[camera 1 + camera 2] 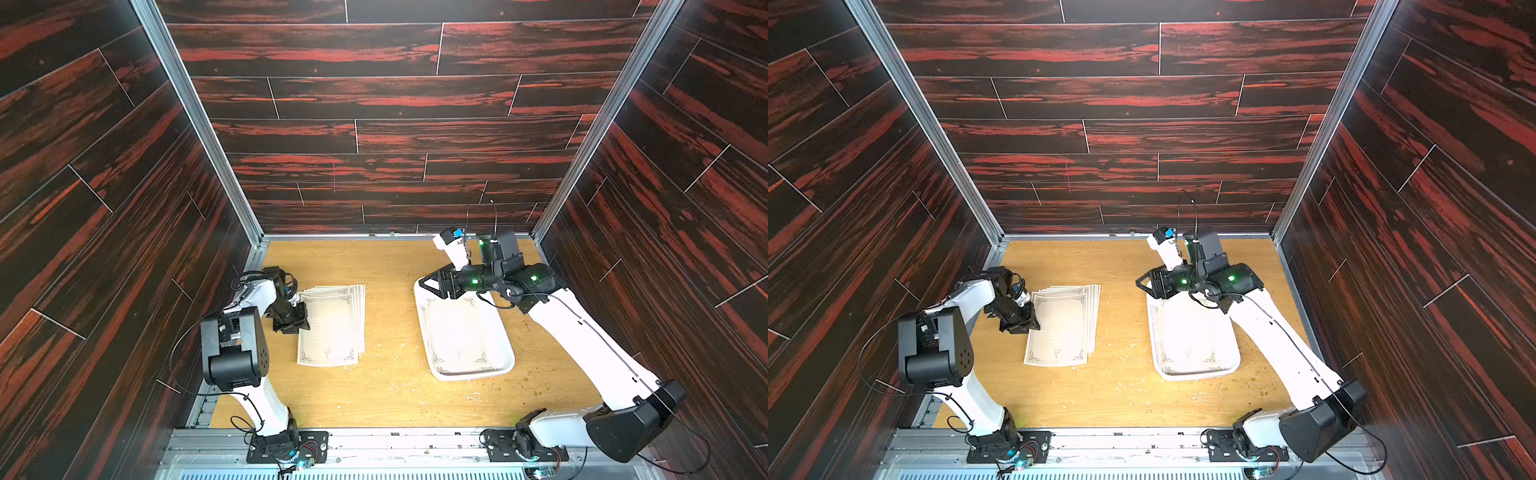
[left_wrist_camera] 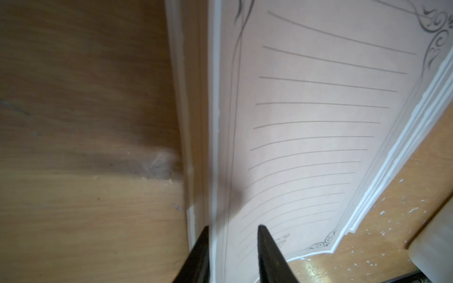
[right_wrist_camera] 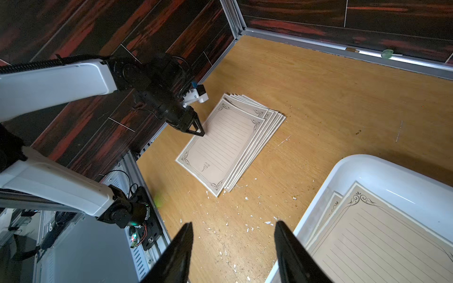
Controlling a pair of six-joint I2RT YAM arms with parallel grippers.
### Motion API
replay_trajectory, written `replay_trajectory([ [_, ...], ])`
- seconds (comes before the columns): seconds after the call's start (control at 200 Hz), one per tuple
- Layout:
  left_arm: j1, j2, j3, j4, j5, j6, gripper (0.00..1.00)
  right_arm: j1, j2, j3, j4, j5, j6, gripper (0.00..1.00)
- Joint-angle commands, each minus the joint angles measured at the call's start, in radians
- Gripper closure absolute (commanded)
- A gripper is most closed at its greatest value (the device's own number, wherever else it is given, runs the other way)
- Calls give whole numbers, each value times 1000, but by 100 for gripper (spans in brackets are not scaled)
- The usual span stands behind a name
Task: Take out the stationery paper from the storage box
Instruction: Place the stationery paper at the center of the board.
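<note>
So, the left claw (image 2: 234,227) sits low at the edge of a fanned stack of stationery paper (image 1: 332,328) lying flat on the wooden surface (image 1: 395,399); its fingers are apart, with the top sheet's long edge running between them, and the wrist view shows a clear gap, so no pinch. The stack is on the robot's left, well apart from the storage box (image 1: 473,374). More sheets (image 3: 380,232) lie flat inside the box, at least two going by the offset corners; the right claw (image 3: 234,223) hovers at the box's far corner, jaws wide, nothing in them; small white flecks (image 3: 268,223) dot the surface between stack and box.
</note>
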Motion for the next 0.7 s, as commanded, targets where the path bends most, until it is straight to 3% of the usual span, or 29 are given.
replay_trajectory([
  [0.0,9,-23,21,-27,-46,-13,64,9,-5,24,-20,7,7,44],
  [0.175,13,-36,16,-20,-125,-24,63,10,-7,32,-36,25,1,44],
  [0.336,24,-147,-3,31,-187,-31,63,9,-22,32,-44,103,-3,43],
  [0.696,43,-603,-218,398,-149,1,65,10,-65,11,-82,398,7,40],
])
